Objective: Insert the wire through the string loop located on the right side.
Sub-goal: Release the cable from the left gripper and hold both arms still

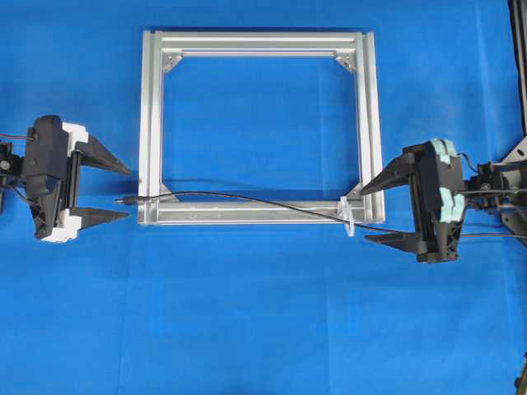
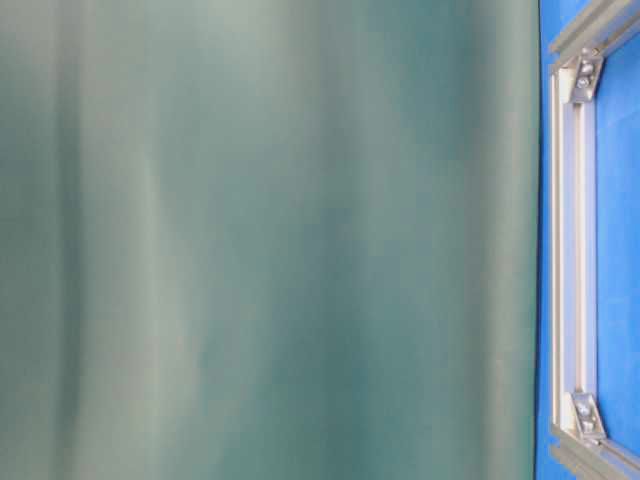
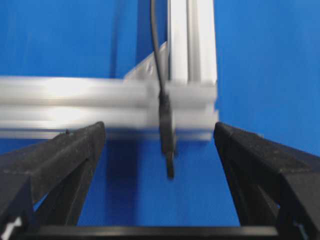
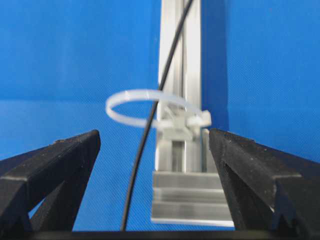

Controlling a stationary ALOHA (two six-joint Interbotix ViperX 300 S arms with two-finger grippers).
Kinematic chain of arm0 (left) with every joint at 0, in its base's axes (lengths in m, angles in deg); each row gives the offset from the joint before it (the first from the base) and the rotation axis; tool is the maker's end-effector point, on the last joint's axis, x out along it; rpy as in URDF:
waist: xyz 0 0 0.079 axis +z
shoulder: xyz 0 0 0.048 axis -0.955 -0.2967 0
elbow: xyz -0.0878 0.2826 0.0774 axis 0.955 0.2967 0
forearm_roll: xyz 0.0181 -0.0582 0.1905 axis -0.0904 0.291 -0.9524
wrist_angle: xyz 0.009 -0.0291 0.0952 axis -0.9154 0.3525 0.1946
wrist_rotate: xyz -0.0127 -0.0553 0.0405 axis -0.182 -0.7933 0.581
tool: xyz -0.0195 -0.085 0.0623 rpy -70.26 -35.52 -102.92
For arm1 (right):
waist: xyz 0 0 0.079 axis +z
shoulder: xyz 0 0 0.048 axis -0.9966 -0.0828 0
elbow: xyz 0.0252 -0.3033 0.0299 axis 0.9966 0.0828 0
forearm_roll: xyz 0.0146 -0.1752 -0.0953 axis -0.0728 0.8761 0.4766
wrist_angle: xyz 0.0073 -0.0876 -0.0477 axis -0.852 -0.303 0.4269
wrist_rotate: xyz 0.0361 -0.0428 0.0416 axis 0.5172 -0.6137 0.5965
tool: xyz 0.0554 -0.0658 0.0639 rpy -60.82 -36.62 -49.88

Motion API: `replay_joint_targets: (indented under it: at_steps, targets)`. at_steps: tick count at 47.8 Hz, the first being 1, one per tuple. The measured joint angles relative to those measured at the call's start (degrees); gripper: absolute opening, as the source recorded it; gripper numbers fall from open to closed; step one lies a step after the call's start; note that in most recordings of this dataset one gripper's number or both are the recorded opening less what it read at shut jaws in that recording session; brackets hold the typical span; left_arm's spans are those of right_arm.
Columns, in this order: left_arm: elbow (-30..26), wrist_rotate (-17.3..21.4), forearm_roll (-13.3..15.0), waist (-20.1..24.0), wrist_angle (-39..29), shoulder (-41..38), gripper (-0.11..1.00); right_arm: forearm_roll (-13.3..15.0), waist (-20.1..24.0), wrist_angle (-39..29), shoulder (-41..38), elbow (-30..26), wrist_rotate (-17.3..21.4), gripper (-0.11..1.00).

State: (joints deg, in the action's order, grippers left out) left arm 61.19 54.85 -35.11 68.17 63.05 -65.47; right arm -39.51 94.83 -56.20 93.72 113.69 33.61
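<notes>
Overhead: thin black wire [image 1: 247, 198] passes through small whitish string loop [image 1: 348, 219] on silver aluminium frame [image 1: 151, 123], plug at 3 o'clock of left gripper [image 1: 128, 193], jaws apart, empty. Right gripper [image 1: 364, 214] gaping, loop at its 9 o'clock. Right wrist: wire threads loop, between jaws.

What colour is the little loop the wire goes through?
The string loop is whitish, a bit see-through. It shows best in the right wrist view.

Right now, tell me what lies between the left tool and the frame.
Only the wire's plug tip, poking out past the frame toward the open left tool; otherwise bare blue table. The overhead and left wrist views show it.
</notes>
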Motion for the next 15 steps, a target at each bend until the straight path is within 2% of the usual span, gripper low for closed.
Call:
replay_joint_targets:
  at_steps: [15]
  targets:
    - [-3.52, 0.09, 0.0, 0.26, -7.12, 7.91, 0.86, 0.62, -2.02, -8.0, 9.05, -2.2, -1.41, 0.93]
